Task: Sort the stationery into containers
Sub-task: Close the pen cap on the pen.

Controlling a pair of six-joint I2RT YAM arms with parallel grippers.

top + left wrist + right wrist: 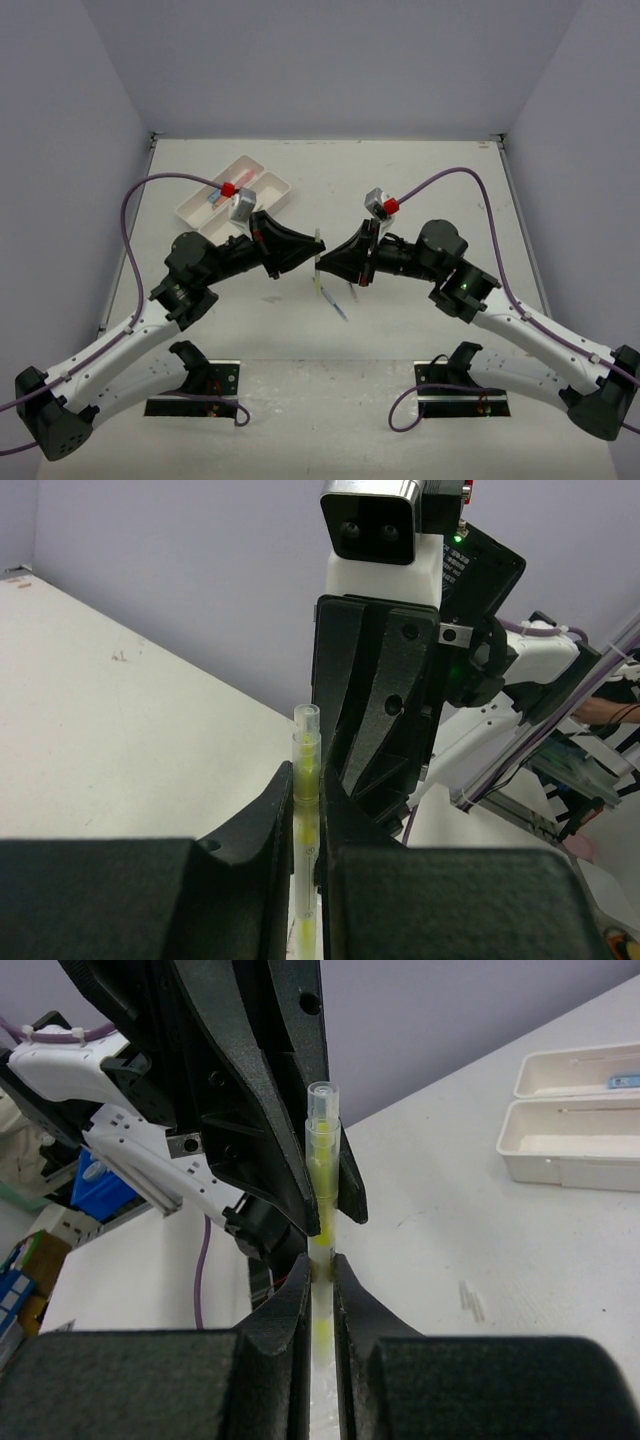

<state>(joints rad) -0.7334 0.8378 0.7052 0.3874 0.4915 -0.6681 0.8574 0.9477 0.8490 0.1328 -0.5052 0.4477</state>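
Observation:
A clear pen with a yellow-green core (pixel 317 250) stands upright between both grippers above the table's middle. My left gripper (pixel 306 254) is shut on it, seen in the left wrist view as the pen (pixel 305 742) pinched between its jaws (pixel 305 777). My right gripper (pixel 327 262) is opening on the same pen (pixel 322 1175) from the opposite side, its jaws (pixel 320 1266) still around the lower barrel. Two white trays (pixel 262 196) lie side by side at the back left; they also show in the right wrist view (pixel 570 1150). The far tray holds a blue item (pixel 622 1081).
Thin blue-grey pens (pixel 337 305) lie on the table just below the two grippers. The two arms' heads nearly touch at the centre. Purple cables loop over each arm. Grey walls bound the table at the back and sides.

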